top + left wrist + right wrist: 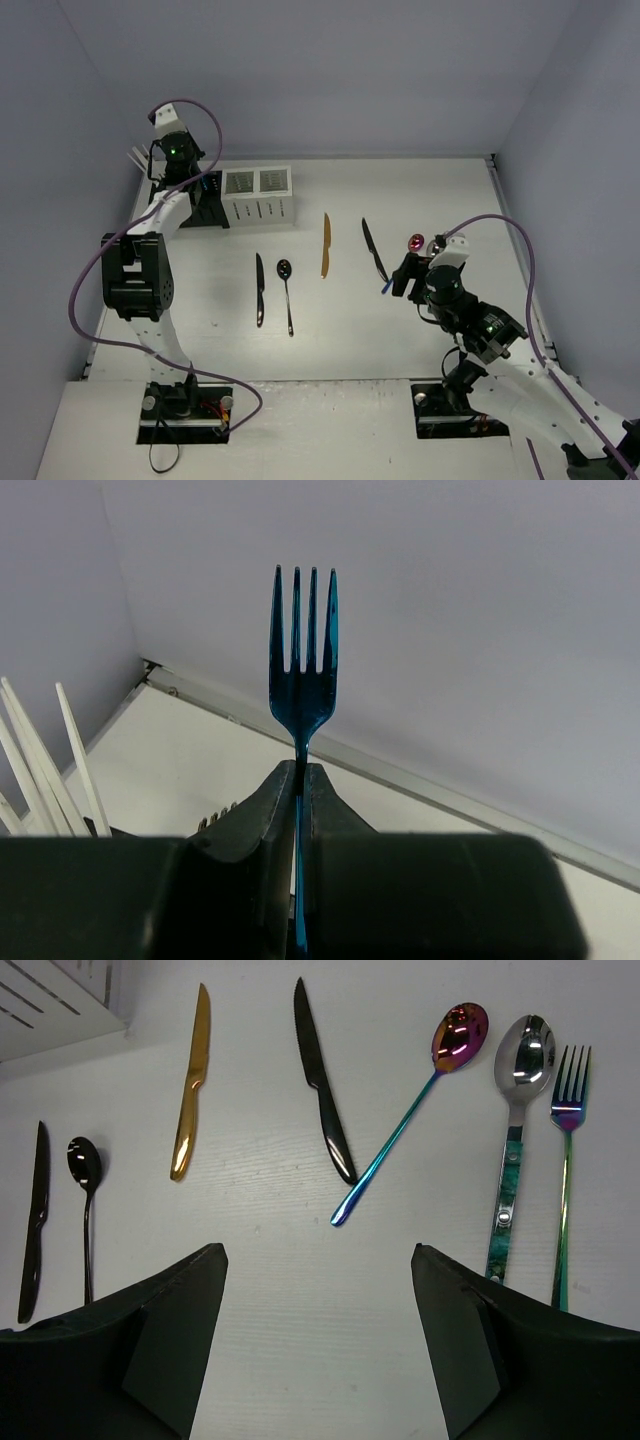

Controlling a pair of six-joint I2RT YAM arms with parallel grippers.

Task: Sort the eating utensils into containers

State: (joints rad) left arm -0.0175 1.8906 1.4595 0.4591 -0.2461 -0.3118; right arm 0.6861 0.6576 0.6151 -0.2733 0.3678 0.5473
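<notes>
Black-padded right pincer (315,1260) is nearest me, released, jaws wide, nothing in it, hovering over the counter (300,1360). Just past it seven pieces lie flat and unsorted. From the left: black knife (35,1220), black spoon (85,1180), gold knife (192,1085), second black knife (322,1080), pink-purple spoon (420,1100) on a blue handle, silver spoon (518,1130) with a green handle, iridescent fork (566,1180). Only the second black knife and the pink-purple spoon are touching.

At the far left my left pincer (301,775) is clenched on the blue fork (303,670), handle in the jaws, tines up, over the black caddy (212,212). The white caddy (258,195) sits just right of it; can't tell what's inside. Pale chopsticks (40,760) stand at the far left, apparently in the black caddy, with some other fork's tines peeking beside my pincer.

My call: early-to-mid. Chopsticks look sorted, the blue fork is about to drop in, seven are left on the counter.
</notes>
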